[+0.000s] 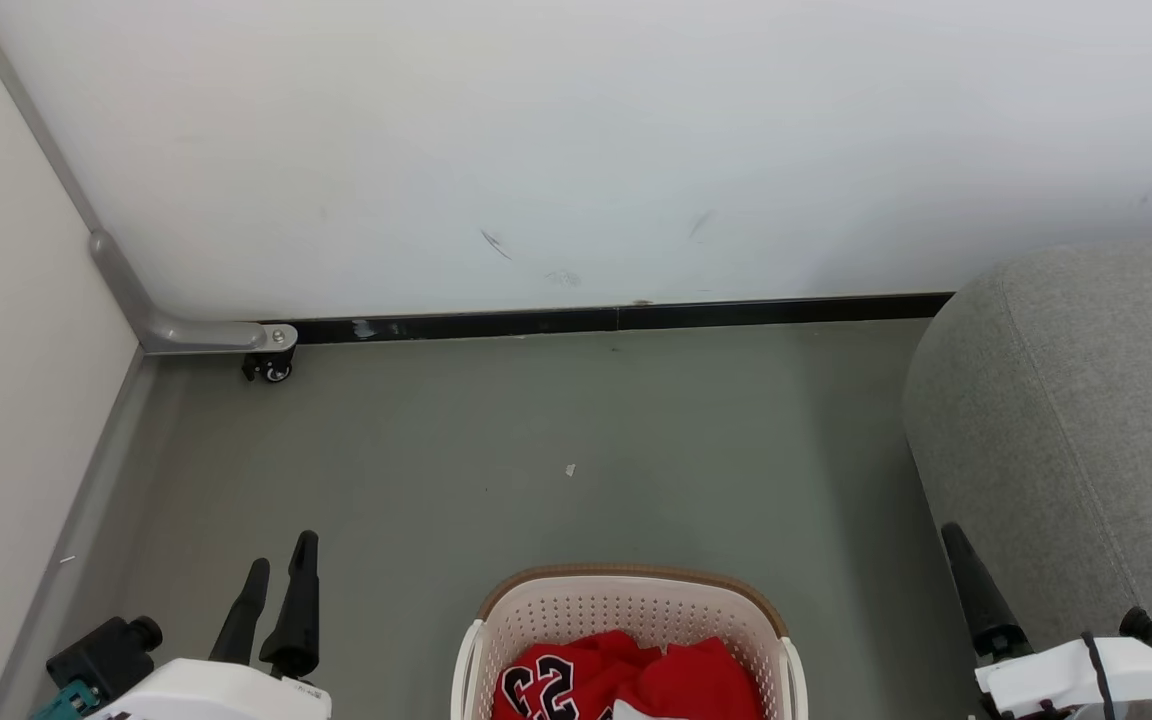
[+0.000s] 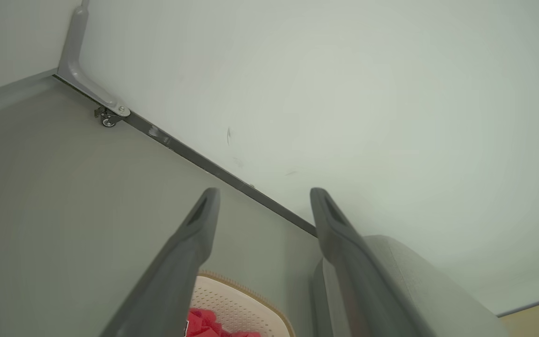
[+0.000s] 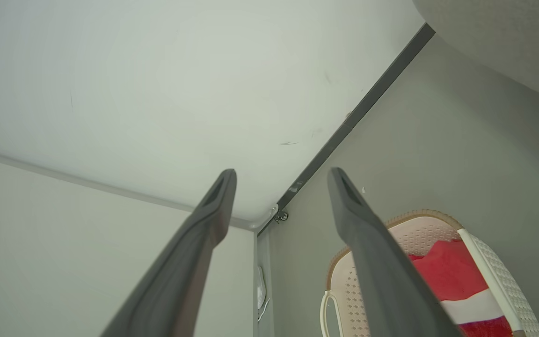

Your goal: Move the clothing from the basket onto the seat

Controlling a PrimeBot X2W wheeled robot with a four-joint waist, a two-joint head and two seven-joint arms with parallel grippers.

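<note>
The cream basket with a brown rim stands on the floor at the bottom centre of the head view. Red clothing with a black-and-white number lies inside it. The grey seat bulges in from the right, close beside the basket. My left gripper hovers open and empty to the left of the basket. Its wrist view has the gripper framing the basket and the seat. My right gripper is open and empty between basket and seat, with one finger in the head view. The clothing sits low.
A white wall with a black baseboard closes the back. A pale panel on a grey bracket with a small caster bounds the left side. Grey floor stretches between wall and basket, with a tiny white scrap on it.
</note>
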